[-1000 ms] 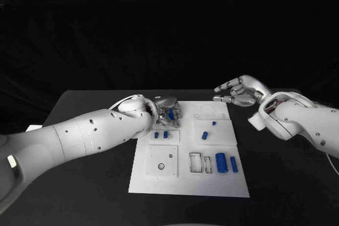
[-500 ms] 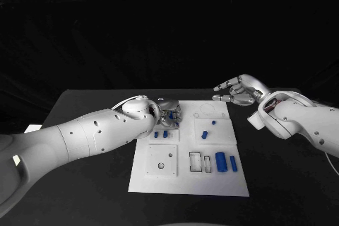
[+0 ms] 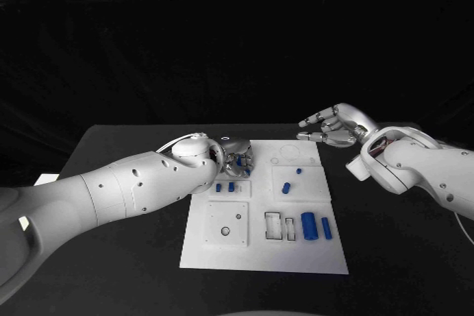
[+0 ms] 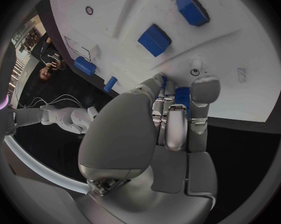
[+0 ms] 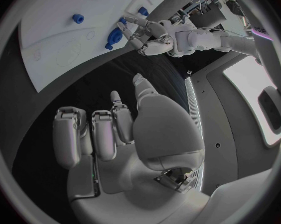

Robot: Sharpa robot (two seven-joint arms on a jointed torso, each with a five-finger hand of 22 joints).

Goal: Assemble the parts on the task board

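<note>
The white task board (image 3: 296, 254) lies in the middle of the black table. My left hand (image 3: 235, 158) is low over its far left corner, fingers closed together. In the left wrist view those fingertips (image 4: 202, 92) pinch a small blue part (image 4: 182, 95) just above the board (image 4: 240, 45). Two small blue blocks (image 3: 225, 188) stand on a raised plate near that hand. Two more blue pieces (image 3: 286, 188) rest on the raised plate to the right. My right hand (image 3: 334, 127) hovers beyond the board's far right corner, fingers loosely bent and holding nothing.
Two blue cylinders (image 3: 309, 226) lie near the board's right edge beside narrow slots (image 3: 274, 227). A square plate with a hole (image 3: 226, 224) sits at the near left. Bare black table (image 3: 118, 261) surrounds the board.
My left hand has shifted very slightly over the board's far left corner. The right hand has stayed where it was.
</note>
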